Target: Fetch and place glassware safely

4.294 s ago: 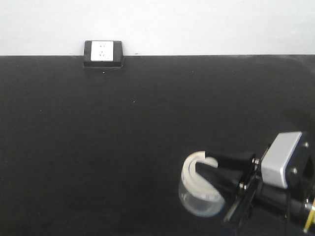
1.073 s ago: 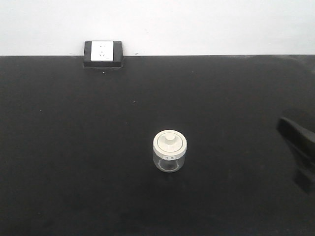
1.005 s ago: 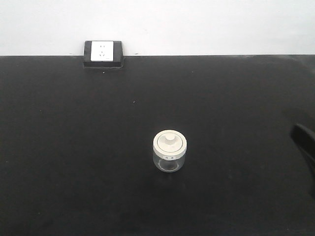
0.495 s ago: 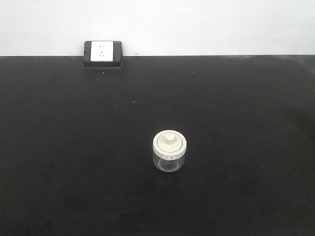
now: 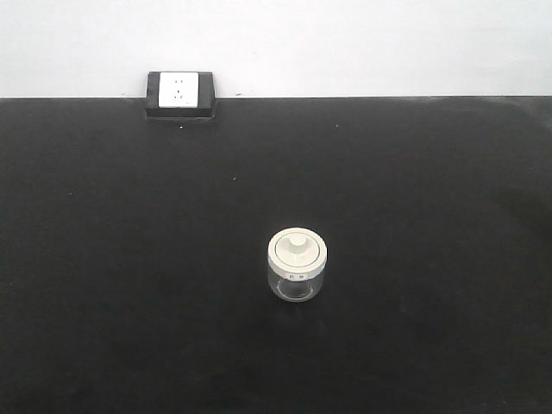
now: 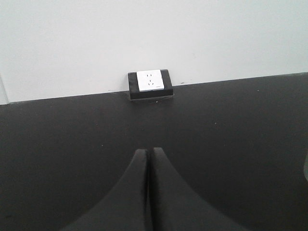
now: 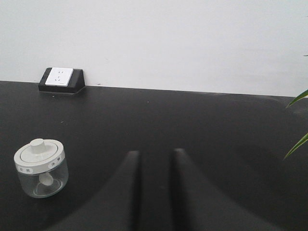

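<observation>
The lidded glass jar point(image 5: 297, 275) is stood upright mid-table, seemingly for stability; left gripper point(image 6: 149, 156) is pressed closed, right gripper point(image 7: 154, 156) narrowly parted, both empty.

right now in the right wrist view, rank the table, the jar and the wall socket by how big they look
1. The black table fills most of the lower frame.
2. The glass jar with its cream lid.
3. The wall socket, smallest as seen, though it sits farther from the camera than the jar, so true size is unsure.
</observation>
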Tool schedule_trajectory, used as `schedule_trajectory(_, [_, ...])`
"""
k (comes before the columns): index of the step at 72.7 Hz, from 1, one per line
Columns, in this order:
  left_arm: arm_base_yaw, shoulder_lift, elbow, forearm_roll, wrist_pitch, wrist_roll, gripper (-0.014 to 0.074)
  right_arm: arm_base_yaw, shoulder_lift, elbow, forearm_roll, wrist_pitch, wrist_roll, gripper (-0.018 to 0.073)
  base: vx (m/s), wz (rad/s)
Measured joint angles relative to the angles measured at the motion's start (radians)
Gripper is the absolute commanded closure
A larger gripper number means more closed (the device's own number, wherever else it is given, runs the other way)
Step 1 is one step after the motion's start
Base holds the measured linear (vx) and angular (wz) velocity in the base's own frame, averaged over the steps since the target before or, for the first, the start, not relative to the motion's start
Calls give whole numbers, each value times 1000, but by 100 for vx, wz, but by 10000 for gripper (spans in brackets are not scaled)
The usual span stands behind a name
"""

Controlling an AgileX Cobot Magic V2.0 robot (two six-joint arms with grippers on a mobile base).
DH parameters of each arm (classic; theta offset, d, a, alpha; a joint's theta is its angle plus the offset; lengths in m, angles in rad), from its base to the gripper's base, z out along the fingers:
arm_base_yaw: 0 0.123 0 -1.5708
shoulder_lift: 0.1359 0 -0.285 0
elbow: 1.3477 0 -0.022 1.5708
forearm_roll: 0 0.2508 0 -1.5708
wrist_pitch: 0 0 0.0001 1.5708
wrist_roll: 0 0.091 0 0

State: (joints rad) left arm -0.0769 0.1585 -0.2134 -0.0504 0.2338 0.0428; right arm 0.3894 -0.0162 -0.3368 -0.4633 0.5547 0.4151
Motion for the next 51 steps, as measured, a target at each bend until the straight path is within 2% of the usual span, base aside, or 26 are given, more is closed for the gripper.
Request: schedule_trajectory(51, [0,0,0,0,0,0,603,0,0,1,4,-14,3,567,0,0])
